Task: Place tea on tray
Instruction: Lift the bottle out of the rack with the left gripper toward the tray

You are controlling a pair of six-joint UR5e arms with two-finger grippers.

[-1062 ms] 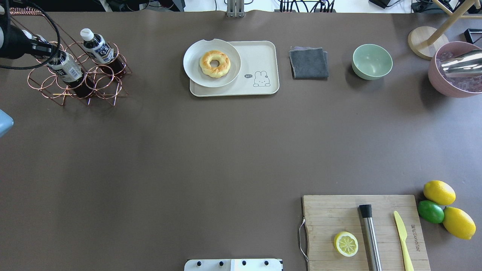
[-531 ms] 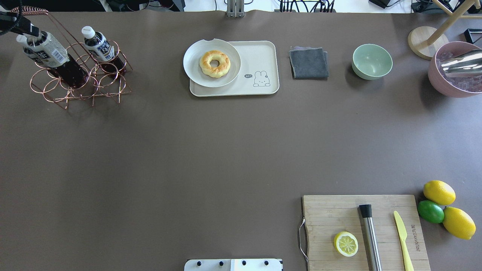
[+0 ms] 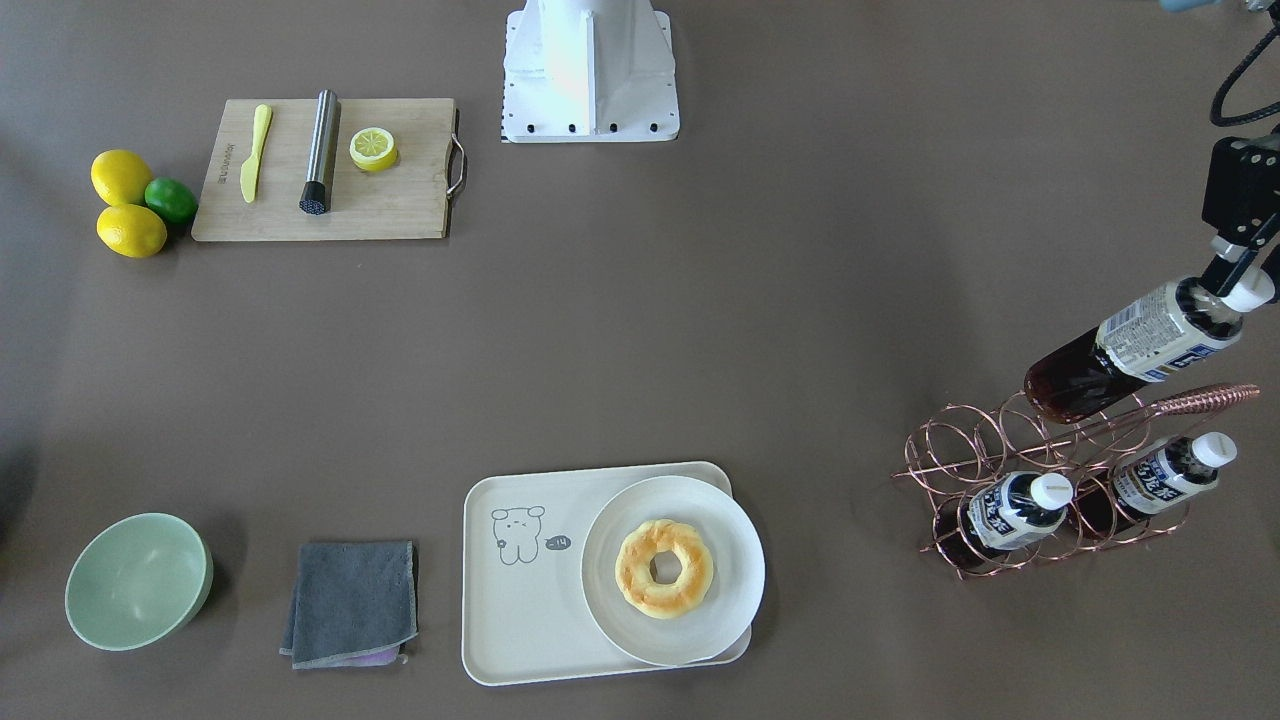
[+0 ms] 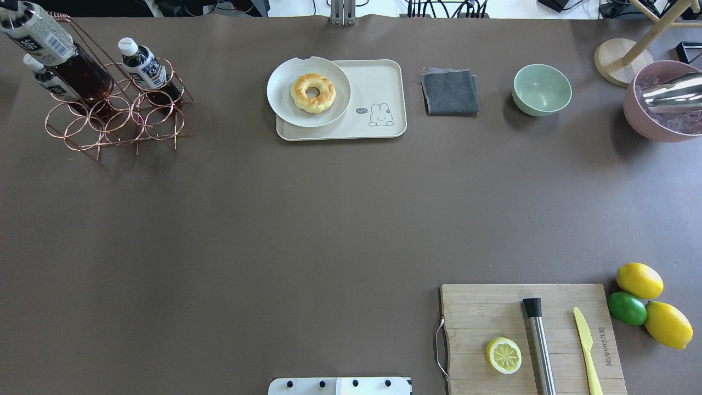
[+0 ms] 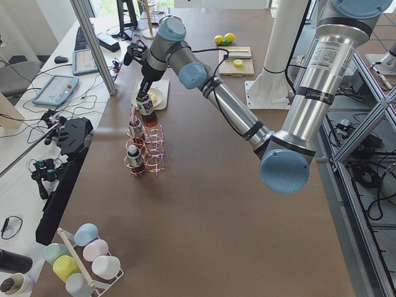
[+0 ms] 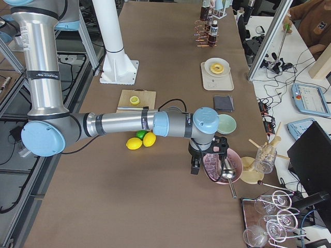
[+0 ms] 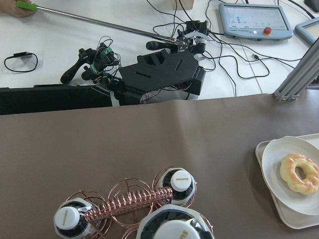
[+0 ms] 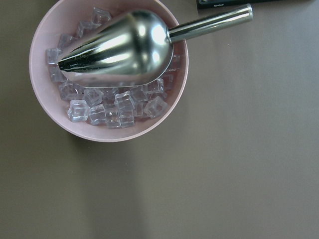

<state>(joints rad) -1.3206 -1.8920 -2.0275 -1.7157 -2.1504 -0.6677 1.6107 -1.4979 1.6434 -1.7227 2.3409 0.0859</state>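
At the table's far corner on the robot's left, the left gripper [image 3: 1236,288] is clamped on the neck of the tea [image 3: 1128,350]. Its fingers [image 3: 1224,270] are drawn in to about the width of the white cap.

- **Tea:** the bottle hangs tilted, cap uppermost and dark base lowest, over the copper wire rack [image 3: 985,450]. The base appears to be clear of the rings, though the front-facing view overlaps the 2 and does not settle it.
- **Rack:** a 2nd bottle [image 3: 1012,508] and a 3rd bottle [image 3: 1165,472] sit in its rings.
- **Tray:** the tray [image 3: 520,610] lies well apart from the rack and does not bear the tea. A white plate [image 3: 730,540] with a doughnut [image 3: 663,568] covers the end nearer the rack.

**Hidden or cut off:**
- The overhead view crops the left gripper at its top-left corner, so only the bottle's label and base show there.
- The left wrist view catches just the cap at its lower edge.
- The right gripper [image 6: 197,164] shows only small in the right side view. It is just beside the pink bowl [image 8: 107,135] of ice holding a metal scoop [image 8: 119,47], and its opening cannot be told.
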